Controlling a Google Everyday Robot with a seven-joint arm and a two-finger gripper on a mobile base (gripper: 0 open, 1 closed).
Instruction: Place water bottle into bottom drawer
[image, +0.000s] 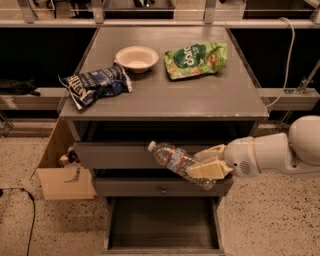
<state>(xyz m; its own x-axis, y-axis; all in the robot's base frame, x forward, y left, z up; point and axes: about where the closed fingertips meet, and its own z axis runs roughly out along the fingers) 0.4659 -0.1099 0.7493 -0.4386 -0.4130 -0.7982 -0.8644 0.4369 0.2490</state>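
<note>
Now | cardboard box (65, 176) far left | worktop (200, 96): chip bag (95, 85) near left edge, bowl (136, 57), green pouch (196, 59) | bottom drawer (162, 222) pulled out, dark floor open to view | water bottle (167, 156) tilted above it, before the upper drawers (110, 155) | claw (198, 164) clamped on its lower half, from the right
</note>
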